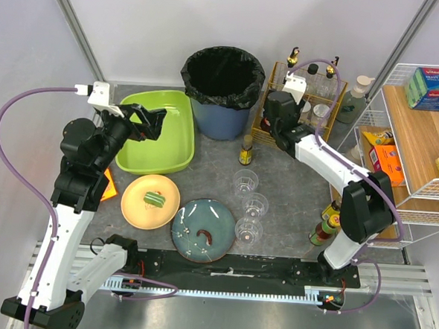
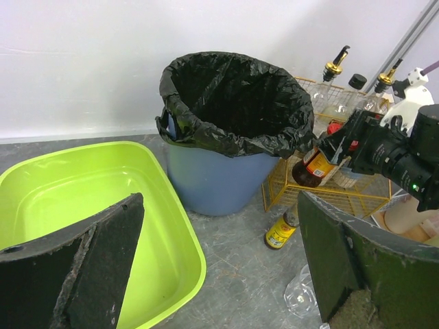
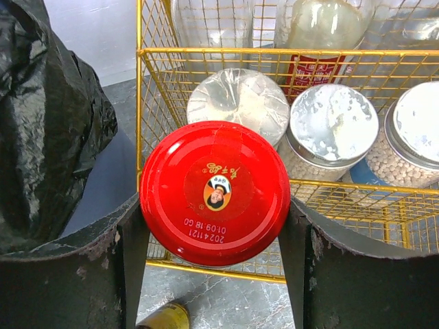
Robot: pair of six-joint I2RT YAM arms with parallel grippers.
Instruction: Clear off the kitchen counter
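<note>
- Across the middle of the top view, from the arm bases to the back wall, lies the tabletop (image 1: 215, 172), a flat grey mottled stone-look slab with a metal frame at its near edge.
- At its right edge stands a white wire rack (image 1: 422, 147) with pale wooden shelves.
- At the back sits a round blue plastic bin (image 1: 220, 121) lined with a crinkled, glossy black bag. The left wrist view shows its smooth blue wall.
- Left of the bin rests a lime-green tub (image 1: 156, 134), a rounded rectangle of shiny plastic.
- Right of the bin is a gold wire basket (image 2: 343, 202) of square mesh, crowded with bottles and foil-topped jars.
- Nearer the arms lie two round plates, a matte yellow plate (image 1: 138, 208) and a glazed teal plate (image 1: 190, 219).
- Beside them three clear glasses (image 1: 255, 205) stand in a row.
- The left fingers (image 2: 75, 274), broad dark pads with worn, crumbly edges, are spread wide above the tub and hold nothing.
- The right fingers (image 3: 68, 274) press both sides of a jar (image 3: 215, 193) at the basket's front edge.
- The right wrist view shows its round, glossy red lid with a small portrait and printed digits.
- The left wrist view instead shows its brown body and orange label, tilted.
- From above the wrist hides it.
- A small yellow-labelled bottle (image 1: 246, 151) stands in front of the bin.
</note>
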